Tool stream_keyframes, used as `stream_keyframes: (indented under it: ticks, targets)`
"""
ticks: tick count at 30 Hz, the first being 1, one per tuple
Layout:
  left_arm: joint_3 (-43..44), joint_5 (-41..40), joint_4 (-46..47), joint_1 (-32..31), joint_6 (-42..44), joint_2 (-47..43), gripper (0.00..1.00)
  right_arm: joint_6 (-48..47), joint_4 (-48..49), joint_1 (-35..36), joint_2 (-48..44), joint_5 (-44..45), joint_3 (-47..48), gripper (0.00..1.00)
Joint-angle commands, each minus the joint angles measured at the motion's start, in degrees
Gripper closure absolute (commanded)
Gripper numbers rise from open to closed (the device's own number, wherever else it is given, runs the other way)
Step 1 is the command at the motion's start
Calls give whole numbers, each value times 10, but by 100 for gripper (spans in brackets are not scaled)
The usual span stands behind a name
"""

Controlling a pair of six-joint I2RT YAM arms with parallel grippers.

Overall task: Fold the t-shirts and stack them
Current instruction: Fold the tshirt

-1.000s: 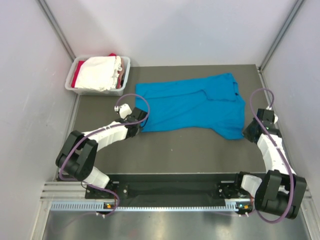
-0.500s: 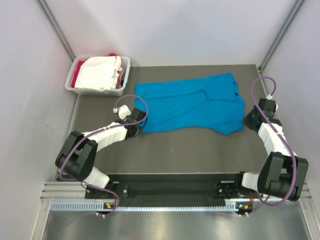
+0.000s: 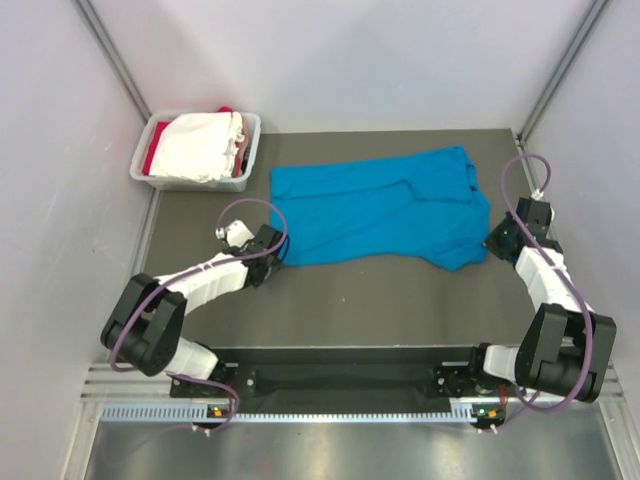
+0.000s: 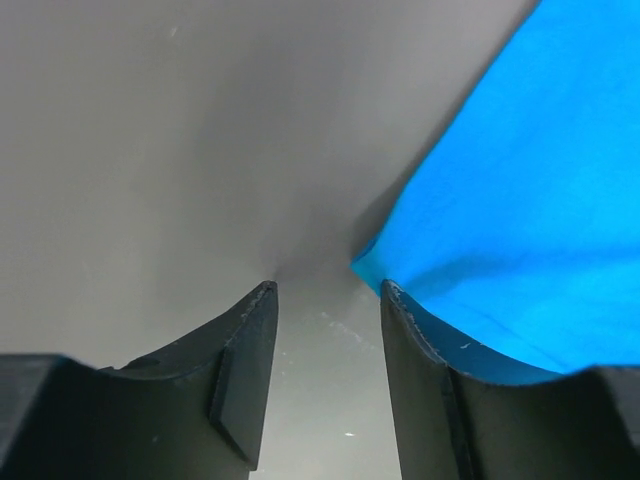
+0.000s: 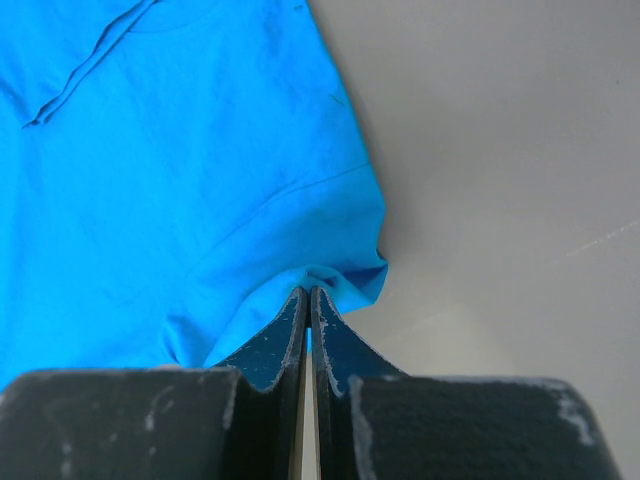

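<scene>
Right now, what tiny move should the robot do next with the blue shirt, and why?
Probably close the left pincer on the corner of the blue t-shirt. It lies spread flat, the left pincer stands open beside its corner holding nothing, and only the right one, shut, seems to pinch the puckered edge.

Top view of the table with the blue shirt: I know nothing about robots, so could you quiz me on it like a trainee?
1. True or false: the left gripper is clamped on the bright blue short-sleeved cloth T-shirt.
2. Where does the pale grey plastic tub sit? A) at the far left corner of the dark table; B) at the near right corner; C) on the shirt.
3. Fill in: at the shirt's right edge, the right gripper has its jaws ___.
Key: 1 false, its jaws stand apart; 2 A; 3 shut.
</scene>
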Motion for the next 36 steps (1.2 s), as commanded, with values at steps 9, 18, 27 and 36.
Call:
stream_keyframes:
  ticks: [9, 18, 27, 36]
  targets:
    - [-52, -13, 85, 2, -123, -5, 55, -10, 18, -6, -4, -5, 2, 100]
    - [-41, 0, 88, 1, -128, 27, 66, -12, 18, -6, -3, -2, -1, 100]
    - [-50, -6, 117, 2, -130, 48, 100, -12, 17, -7, -3, 0, 4, 100]
    - [-9, -48, 39, 2, -60, -6, 100, -3, 9, -6, -13, -1, 34, 100]
